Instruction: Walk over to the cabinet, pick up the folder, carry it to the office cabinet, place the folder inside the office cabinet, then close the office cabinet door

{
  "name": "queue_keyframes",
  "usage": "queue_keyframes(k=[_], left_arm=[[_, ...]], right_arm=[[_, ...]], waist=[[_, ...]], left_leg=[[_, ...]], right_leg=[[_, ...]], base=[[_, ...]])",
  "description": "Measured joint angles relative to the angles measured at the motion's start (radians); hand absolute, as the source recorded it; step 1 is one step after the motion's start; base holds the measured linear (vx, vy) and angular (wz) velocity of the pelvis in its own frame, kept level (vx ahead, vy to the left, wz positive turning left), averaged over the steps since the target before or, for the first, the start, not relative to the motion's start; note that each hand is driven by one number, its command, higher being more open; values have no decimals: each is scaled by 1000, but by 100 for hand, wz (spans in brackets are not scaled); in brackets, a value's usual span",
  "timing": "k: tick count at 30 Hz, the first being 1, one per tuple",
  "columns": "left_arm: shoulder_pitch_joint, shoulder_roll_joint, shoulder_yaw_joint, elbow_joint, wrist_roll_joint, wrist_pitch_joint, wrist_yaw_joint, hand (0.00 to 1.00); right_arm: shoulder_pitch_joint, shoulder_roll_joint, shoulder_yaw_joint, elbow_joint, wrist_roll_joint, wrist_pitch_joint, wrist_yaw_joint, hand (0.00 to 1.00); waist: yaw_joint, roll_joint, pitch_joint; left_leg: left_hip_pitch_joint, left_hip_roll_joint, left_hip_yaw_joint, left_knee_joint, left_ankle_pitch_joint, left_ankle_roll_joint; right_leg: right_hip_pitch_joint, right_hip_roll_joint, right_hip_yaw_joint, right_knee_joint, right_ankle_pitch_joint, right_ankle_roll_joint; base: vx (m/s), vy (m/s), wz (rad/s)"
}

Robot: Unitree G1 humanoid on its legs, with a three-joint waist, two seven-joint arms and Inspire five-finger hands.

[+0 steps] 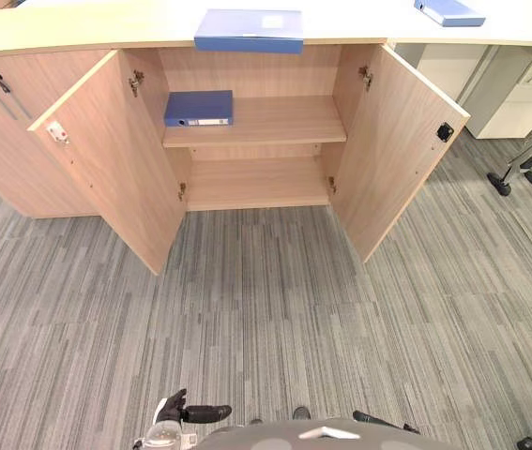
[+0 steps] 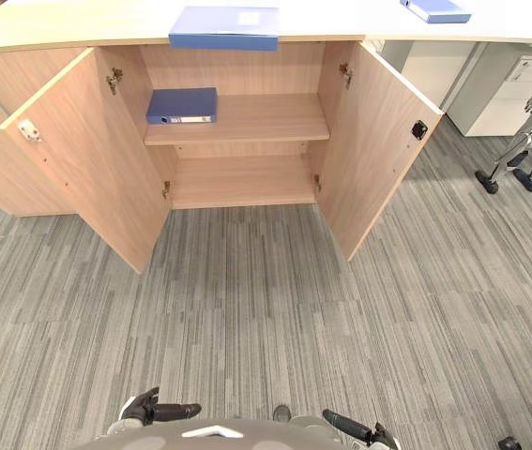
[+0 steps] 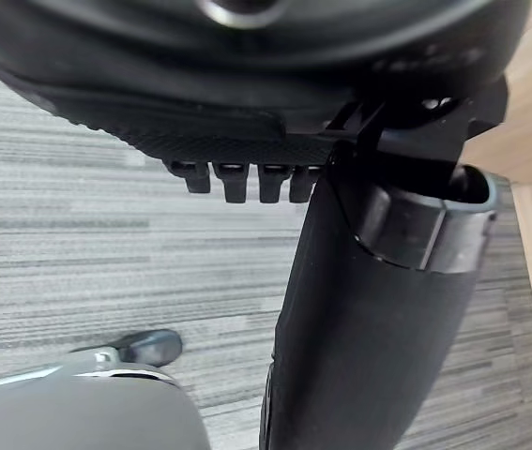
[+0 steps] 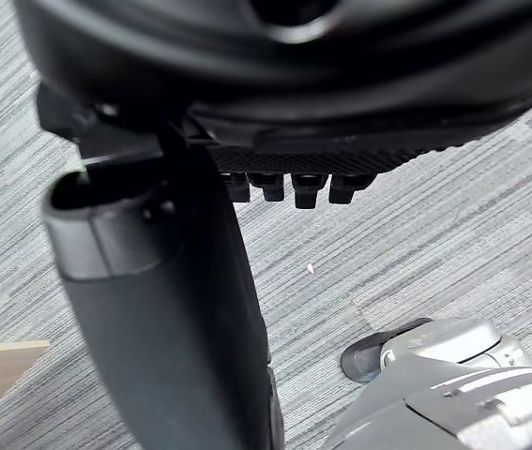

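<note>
Left robot hand (image 1: 181, 411): low at the near edge, above the grey striped carpet (image 1: 275, 309); fingers relaxed, thumb out, holding nothing.
Right robot hand (image 2: 352, 428): likewise low and near, fingers loose, nothing in its grasp.
Office cabinet (image 1: 247, 70): light wood, set under the counter (image 1: 106, 28), well apart from both hands. Left door (image 1: 106, 159) and right door (image 1: 397, 141) both stand wide open.
Upper shelf (image 1: 284, 122): one blue folder (image 1: 198, 108) lies flat at its left end, labelled spine facing outward.
Lower shelf (image 1: 256, 183): directly beneath the upper shelf.
Counter top: large blue folder (image 1: 249, 30) lies flat above the cabinet opening, its front edge overhanging the lip. Third blue folder (image 1: 448, 11) lies farther right.
White drawer unit (image 1: 528, 98): under the counter, right of the cabinet.
</note>
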Motion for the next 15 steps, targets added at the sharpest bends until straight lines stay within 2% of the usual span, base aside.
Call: queue_keyframes(k=[6,15], left_arm=[[-15,0,0,2,-3,0,-2,100],[-15,3,0,8,-4,-1,-1,100]], right_arm=[[-19,4,-23,1,-39,1,0,100],[-29,4,-19,1,-78,1,0,100]], waist=[[-2,-1,32],[-3,-7,50]], left_leg=[[10,-7,-2,-17,13,-10],[34,-10,-10,-63,49,7]], right_leg=[[13,-6,-1,-22,12,7],[27,-4,-12,-38,22,5]], base=[[-49,0,2],[-90,-26,4]])
